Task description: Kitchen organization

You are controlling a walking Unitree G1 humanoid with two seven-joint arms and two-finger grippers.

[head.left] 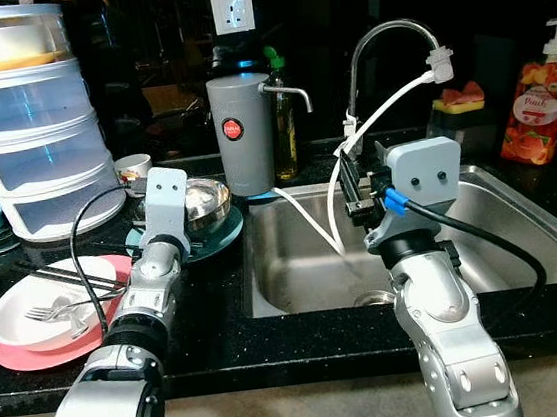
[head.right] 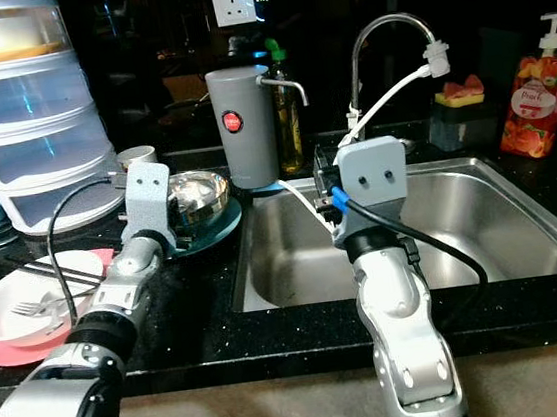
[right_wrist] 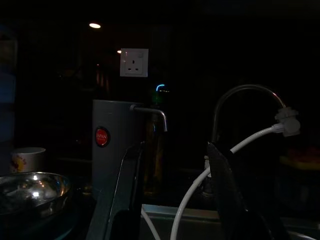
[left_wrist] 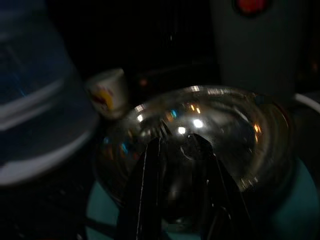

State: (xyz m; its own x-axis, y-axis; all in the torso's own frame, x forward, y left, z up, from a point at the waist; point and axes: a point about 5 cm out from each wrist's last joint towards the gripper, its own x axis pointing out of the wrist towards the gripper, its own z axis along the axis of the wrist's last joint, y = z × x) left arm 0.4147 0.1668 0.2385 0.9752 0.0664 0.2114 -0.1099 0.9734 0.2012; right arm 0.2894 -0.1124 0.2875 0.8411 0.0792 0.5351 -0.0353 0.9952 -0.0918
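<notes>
Steel bowl (head.left: 203, 203) on teal plate (head.left: 223, 237) by the sink (head.left: 305, 266) looks light, stiff, slick, so grab its rim; left gripper (left_wrist: 175, 150) fingers nearly together over it, right gripper (right_wrist: 172, 165) apart.

Between my black left fingers (left_wrist: 150, 190): shiny silver bowl (head.left: 203, 203) on teal plate (head.left: 223, 235). Beyond my right fingers (right_wrist: 225, 185): grey dispenser (head.left: 243, 132), red badge; white hose (head.left: 369, 123).

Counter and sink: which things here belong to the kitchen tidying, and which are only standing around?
Job:
steel bowl
teal plate
white plate
fork
chopsticks
left gripper

Standing around:
grey dispenser
tap
soap bottle
drawer tower
</notes>
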